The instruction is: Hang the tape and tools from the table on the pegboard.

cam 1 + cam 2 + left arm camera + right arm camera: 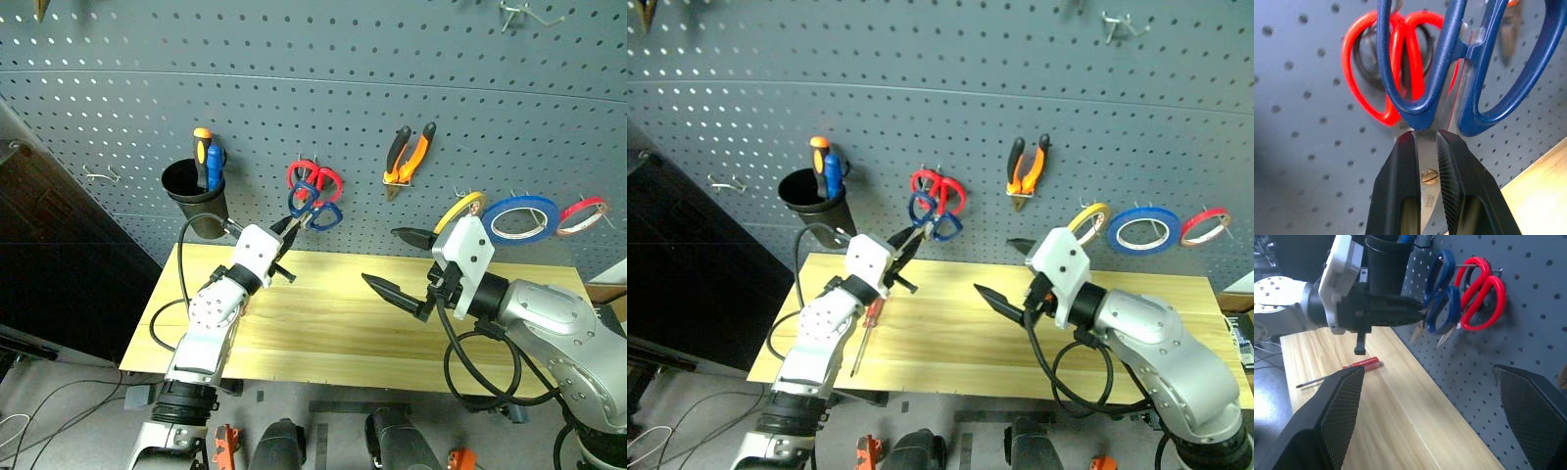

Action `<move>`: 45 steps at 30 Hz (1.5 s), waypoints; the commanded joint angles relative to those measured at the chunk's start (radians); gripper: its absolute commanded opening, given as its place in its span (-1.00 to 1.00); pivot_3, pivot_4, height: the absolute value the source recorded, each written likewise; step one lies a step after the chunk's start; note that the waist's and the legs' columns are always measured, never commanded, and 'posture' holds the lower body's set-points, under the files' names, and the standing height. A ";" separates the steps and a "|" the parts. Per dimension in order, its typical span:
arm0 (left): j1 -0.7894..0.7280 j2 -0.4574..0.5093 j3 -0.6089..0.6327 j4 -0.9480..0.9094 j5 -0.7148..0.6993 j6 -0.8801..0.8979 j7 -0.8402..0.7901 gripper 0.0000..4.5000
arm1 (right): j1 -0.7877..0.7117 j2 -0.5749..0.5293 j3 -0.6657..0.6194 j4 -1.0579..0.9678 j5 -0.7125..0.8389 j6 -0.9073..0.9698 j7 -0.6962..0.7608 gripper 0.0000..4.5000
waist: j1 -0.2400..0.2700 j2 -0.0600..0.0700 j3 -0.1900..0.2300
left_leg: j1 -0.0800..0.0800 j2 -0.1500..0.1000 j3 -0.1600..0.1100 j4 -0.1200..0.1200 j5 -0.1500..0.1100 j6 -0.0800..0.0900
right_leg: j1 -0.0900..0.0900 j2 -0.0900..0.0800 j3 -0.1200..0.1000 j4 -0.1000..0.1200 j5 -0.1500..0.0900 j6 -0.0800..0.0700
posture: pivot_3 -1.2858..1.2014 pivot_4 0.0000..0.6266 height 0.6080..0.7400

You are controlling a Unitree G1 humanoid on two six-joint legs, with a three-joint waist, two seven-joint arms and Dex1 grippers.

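Dark-blue-handled scissors point(315, 208) were clamped by the blades between my left gripper's point(1425, 156) 2 black fingers, held up with their loops just in front of the red-handled scissors point(315, 177) already hanging on the pegboard point(392, 69). I could not tell whether the blue loops touched a hook. My right gripper point(397, 262) hovered over the table point(323, 328) with its fingers spread wide apart and nothing between them. I saw the red-handled screwdriver point(865, 333) lying on the wood near my left arm. Orange-and-black pliers point(409, 154) hung on the board to the right of the scissors, and the yellowish tape point(458, 211) hung further right, beside a blue tape ring point(519, 217) and a red tape ring point(582, 214). I saw a black cup point(196, 194) on the board holding 2 screwdrivers point(209, 159), 1 orange and 1 blue.
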 commanded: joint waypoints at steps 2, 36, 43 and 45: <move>-0.012 -0.007 0.021 -0.052 0.006 -0.036 0.035 -0.90 | -0.002 -0.001 -0.032 -0.033 0.014 -0.007 -0.013 1.00 | 0.000 0.000 0.000 | 0.000 0.000 0.000 0.000 0.000 0.000 | 0.000 0.000 0.000 0.000 0.000 0.000 | -0.02 -0.40 1.00; 0.084 0.064 0.058 -0.059 -0.017 0.855 0.056 0.99 | 0.017 0.095 0.062 -0.024 0.098 0.213 -0.147 1.00 | -0.005 -0.002 -0.003 | 0.001 0.000 -0.001 0.001 0.001 0.000 | 0.000 0.000 0.000 0.002 0.000 0.000 | 0.00 -0.43 1.00; -0.017 0.111 0.085 0.144 -0.035 0.949 0.035 0.99 | -0.051 0.167 0.159 0.003 0.084 0.344 -0.229 1.00 | -0.001 -0.005 -0.005 | 0.001 0.000 -0.001 0.001 0.001 -0.001 | 0.000 0.000 0.000 0.002 0.000 -0.001 | -0.01 -0.44 1.00; -0.048 0.118 0.097 0.219 -0.041 0.957 0.038 0.99 | -0.077 0.195 0.169 0.016 0.092 0.372 -0.237 1.00 | -0.001 -0.005 -0.006 | 0.001 0.000 -0.001 0.001 0.001 -0.001 | 0.000 0.000 -0.001 0.002 0.000 -0.001 | -0.01 -0.44 1.00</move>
